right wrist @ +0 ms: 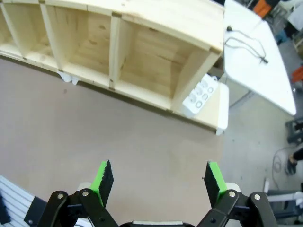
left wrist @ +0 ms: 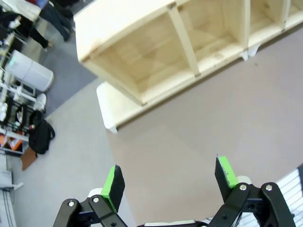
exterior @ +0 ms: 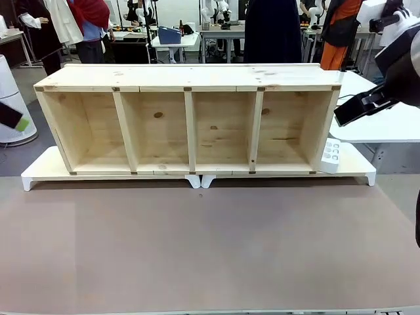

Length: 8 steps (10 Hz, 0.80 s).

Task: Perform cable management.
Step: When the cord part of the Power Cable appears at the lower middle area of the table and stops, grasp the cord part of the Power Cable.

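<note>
A thin dark cable (right wrist: 246, 43) lies in loose curves on the white side table (right wrist: 265, 75), beyond the right end of the wooden shelf (exterior: 190, 125). The four-bay shelf lies on its side with its openings facing me. My left gripper (left wrist: 170, 177) hangs open over the brown table off the shelf's left end and holds nothing; its tip shows at the picture's left edge (exterior: 10, 117). My right gripper (right wrist: 160, 177) is open and holds nothing, above the table in front of the shelf's right bays. From the front it hovers by the shelf's right end (exterior: 357, 108).
A white power strip (exterior: 330, 156) leans against the shelf's right end on a low white board (exterior: 39, 172). The brown tabletop (exterior: 210, 249) spreads out in front of the shelf. People and other tables stand far behind. A white bin (left wrist: 28, 71) stands on the floor at left.
</note>
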### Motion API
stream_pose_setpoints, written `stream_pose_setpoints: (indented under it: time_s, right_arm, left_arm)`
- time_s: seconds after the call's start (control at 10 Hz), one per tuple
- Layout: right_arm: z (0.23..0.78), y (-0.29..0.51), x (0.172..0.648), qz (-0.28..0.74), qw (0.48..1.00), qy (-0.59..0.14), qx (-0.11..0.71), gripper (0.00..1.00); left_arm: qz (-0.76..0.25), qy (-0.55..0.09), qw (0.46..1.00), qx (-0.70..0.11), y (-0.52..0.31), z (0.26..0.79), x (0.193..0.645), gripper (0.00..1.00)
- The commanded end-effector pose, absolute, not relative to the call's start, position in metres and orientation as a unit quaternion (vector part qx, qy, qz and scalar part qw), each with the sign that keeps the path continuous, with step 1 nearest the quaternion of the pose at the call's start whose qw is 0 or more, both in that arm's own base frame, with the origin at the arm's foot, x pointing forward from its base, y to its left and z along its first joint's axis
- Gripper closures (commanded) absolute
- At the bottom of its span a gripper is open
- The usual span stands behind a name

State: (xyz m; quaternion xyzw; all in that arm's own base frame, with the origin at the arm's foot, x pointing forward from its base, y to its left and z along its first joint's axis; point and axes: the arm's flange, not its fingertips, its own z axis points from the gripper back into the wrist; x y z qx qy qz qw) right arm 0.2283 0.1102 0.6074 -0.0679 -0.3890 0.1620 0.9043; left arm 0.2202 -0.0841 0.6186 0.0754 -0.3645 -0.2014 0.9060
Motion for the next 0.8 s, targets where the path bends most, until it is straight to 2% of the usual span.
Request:
stream_pose_setpoints:
  time_s: [0.0, 0.4, 0.5, 0.7]
  right_arm:
    - [0.517, 0.085, 0.203, 0.135, 0.919, -0.367, -0.053, 0.00]
    - [0.509, 0.083, 0.208, 0.127, 0.924, -0.357, -0.047, 0.00]
    - [0.597, 0.106, 0.231, 0.138, 0.922, -0.358, -0.063, 0.00]
    - [0.597, 0.106, 0.231, 0.138, 0.922, -0.358, -0.063, 0.00]
  left_arm:
    - [-0.199, -0.334, 0.919, 0.062, -0.041, 0.481, 0.181, 0.00]
    - [-0.193, -0.316, 0.928, 0.042, -0.038, 0.471, 0.192, 0.00]
    - [-0.185, -0.311, 0.931, 0.053, -0.058, 0.604, 0.225, 0.00]
    - [-0.185, -0.311, 0.931, 0.053, -0.058, 0.604, 0.225, 0.00]
